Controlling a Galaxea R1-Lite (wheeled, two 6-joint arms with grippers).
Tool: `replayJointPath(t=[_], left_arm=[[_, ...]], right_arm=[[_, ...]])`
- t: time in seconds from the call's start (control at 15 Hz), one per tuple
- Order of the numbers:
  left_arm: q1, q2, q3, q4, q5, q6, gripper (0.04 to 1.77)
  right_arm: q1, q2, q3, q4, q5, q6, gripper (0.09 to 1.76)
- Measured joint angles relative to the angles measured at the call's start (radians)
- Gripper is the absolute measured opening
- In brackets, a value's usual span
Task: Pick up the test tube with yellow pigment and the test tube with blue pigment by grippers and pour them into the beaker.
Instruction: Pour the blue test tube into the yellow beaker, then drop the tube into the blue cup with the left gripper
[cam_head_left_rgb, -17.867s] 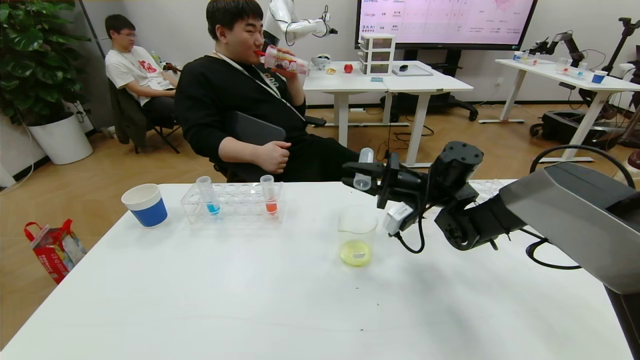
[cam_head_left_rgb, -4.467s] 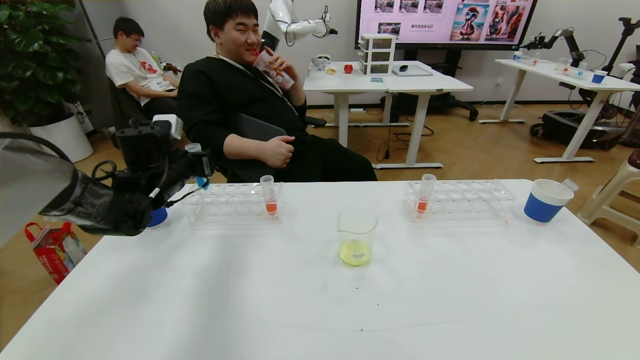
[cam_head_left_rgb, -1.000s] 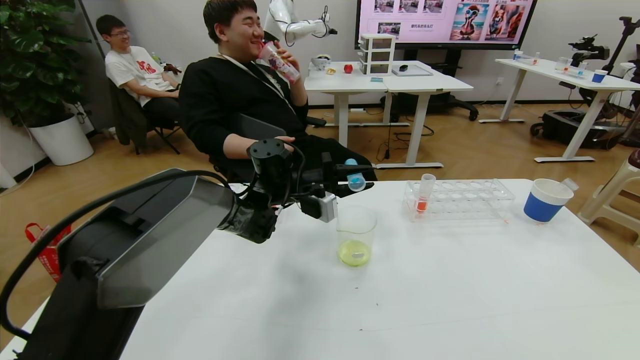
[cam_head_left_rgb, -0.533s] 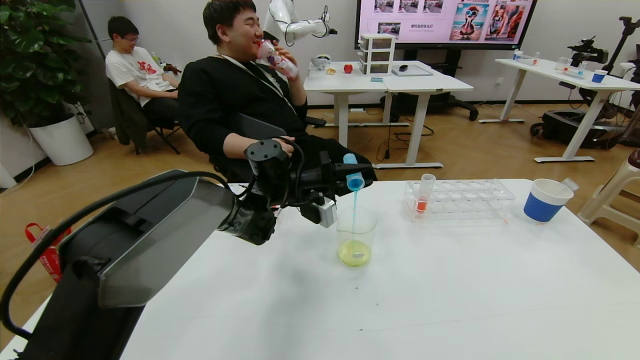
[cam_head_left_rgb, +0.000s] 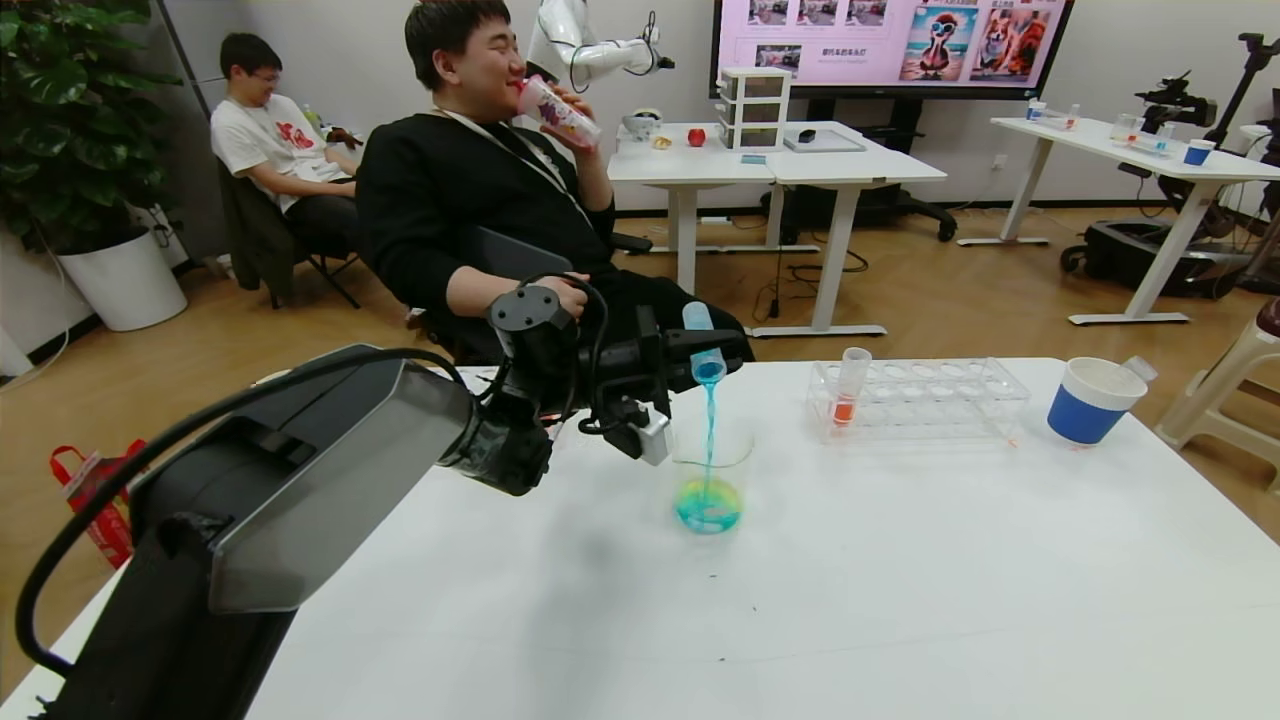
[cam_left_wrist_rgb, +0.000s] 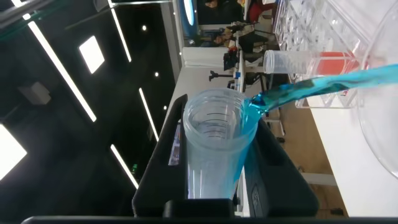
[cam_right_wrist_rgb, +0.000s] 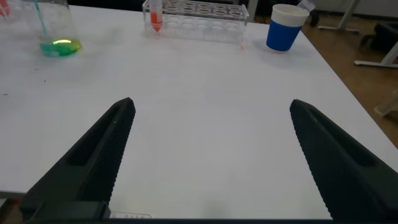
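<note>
My left gripper (cam_head_left_rgb: 703, 352) is shut on the test tube with blue pigment (cam_head_left_rgb: 702, 343) and holds it tipped mouth-down over the beaker (cam_head_left_rgb: 712, 455). A blue stream (cam_head_left_rgb: 710, 430) falls into the beaker, where the yellow liquid (cam_head_left_rgb: 708, 505) is turning blue-green. In the left wrist view the tube (cam_left_wrist_rgb: 214, 143) sits between the black fingers (cam_left_wrist_rgb: 163, 155) with blue running off its lip. No tube with yellow liquid shows; an empty clear tube (cam_head_left_rgb: 1141, 369) leans in the right paper cup. My right gripper (cam_right_wrist_rgb: 212, 104) is open and empty over the table's near right side, out of the head view.
A clear rack (cam_head_left_rgb: 930, 400) at the back right holds an orange-red tube (cam_head_left_rgb: 850, 390). A blue-and-white paper cup (cam_head_left_rgb: 1090, 405) stands beside it. My left arm (cam_head_left_rgb: 330, 470) covers the table's left side and hides the left rack. A seated man (cam_head_left_rgb: 480, 190) is behind the table.
The left gripper has tipped the blue tube further. The stream has grown thicker, and the beaker's yellow liquid has turned blue-green at the bottom.
</note>
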Motion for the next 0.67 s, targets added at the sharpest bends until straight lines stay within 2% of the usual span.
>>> replayJointPath(t=[0.2, 0.67], left_arm=[[0.001, 0.005, -0.001, -0.006, 0.0, 0.067, 0.51], [-0.004, 0.011, -0.014, -0.039, -0.001, 0.09, 0.51]], right_arm=[[0.0, 0.0, 0.0, 0.0, 0.0, 0.0, 1.74], [0.0, 0.0, 0.0, 0.0, 0.0, 0.0, 1.74]])
